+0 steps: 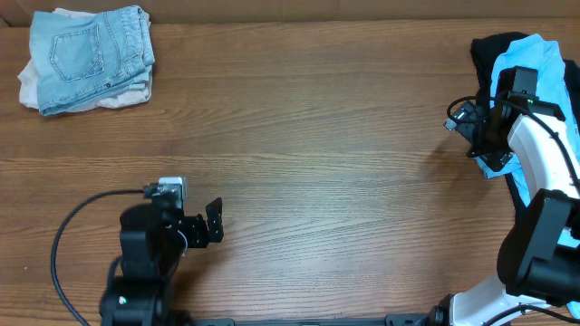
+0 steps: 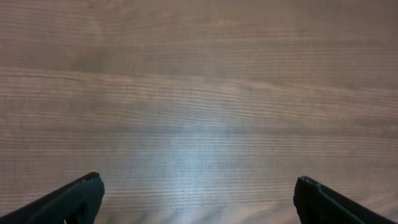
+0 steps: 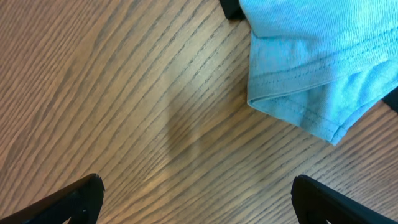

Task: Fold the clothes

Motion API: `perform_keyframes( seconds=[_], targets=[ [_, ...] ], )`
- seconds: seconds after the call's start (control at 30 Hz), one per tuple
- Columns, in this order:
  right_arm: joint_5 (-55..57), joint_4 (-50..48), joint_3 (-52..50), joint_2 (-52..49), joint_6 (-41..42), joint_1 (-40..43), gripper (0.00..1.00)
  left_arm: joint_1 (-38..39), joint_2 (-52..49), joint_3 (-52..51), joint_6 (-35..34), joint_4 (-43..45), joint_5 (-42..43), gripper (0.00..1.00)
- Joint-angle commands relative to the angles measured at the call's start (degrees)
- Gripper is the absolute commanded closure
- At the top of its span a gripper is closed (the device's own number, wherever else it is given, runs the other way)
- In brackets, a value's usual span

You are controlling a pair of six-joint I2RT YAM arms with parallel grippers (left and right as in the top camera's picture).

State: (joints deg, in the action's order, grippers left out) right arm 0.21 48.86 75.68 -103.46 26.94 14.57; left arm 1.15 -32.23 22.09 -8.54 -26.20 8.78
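Observation:
Folded light-blue denim shorts (image 1: 91, 54) lie on a beige garment (image 1: 32, 83) at the table's far left corner. A sky-blue shirt (image 1: 535, 63) lies over a black garment (image 1: 494, 50) at the far right; the shirt's hemmed sleeve also shows in the right wrist view (image 3: 311, 68). My right gripper (image 1: 460, 122) (image 3: 196, 199) is open and empty over bare wood, just left of the shirt. My left gripper (image 1: 215, 222) (image 2: 196, 199) is open and empty over bare wood near the front left.
The wooden table (image 1: 299, 163) spans the view. A black cable (image 1: 68, 231) loops beside the left arm. The right arm's white body (image 1: 544, 172) stands over the shirt pile.

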Motion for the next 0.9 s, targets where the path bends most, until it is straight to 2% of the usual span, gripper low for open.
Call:
perform_keyframes(
  seconds=[0.0, 0.1, 0.3, 0.5, 0.57, 0.67, 0.77, 0.87],
  targets=[
    [0.15, -0.22, 1.22, 0.37, -0.17, -0.07, 0.0, 0.15, 6.23, -5.27, 1.25, 6.14, -1.38, 0.0],
    [0.15, -0.22, 1.22, 0.37, -0.17, -0.07, 0.0, 0.15, 11.63, -9.05, 1.27, 9.75, -1.95, 0.0],
    [0.15, -0.22, 1.22, 0.37, -0.17, -0.07, 0.0, -0.46, 21.31, -13.16, 1.27, 11.61, -5.33, 0.0],
    [0.15, -0.22, 1.22, 0.37, -0.17, -0.07, 0.0, -0.68, 31.3, -18.67, 1.27, 18.25, -7.76, 0.0],
    [0.15, -0.22, 1.22, 0.37, -0.17, -0.07, 0.0, -0.96, 31.76, -21.16, 1.2, 23.26, -7.72, 0.0],
    [0.15, -0.22, 1.22, 0.37, -0.17, -0.07, 0.0, -1.14, 32.09, -21.81, 0.83, 25.49, -7.61, 0.0],
    [0.15, -0.22, 1.22, 0.37, -0.17, -0.07, 0.0, -1.14, 32.06, -21.84, 1.86, 25.68, -7.78, 0.0],
    [0.15, -0.22, 1.22, 0.37, -0.17, -0.07, 0.0, -1.14, 32.04, -21.81, 2.6, 21.59, -7.89, 0.0]
  ],
)
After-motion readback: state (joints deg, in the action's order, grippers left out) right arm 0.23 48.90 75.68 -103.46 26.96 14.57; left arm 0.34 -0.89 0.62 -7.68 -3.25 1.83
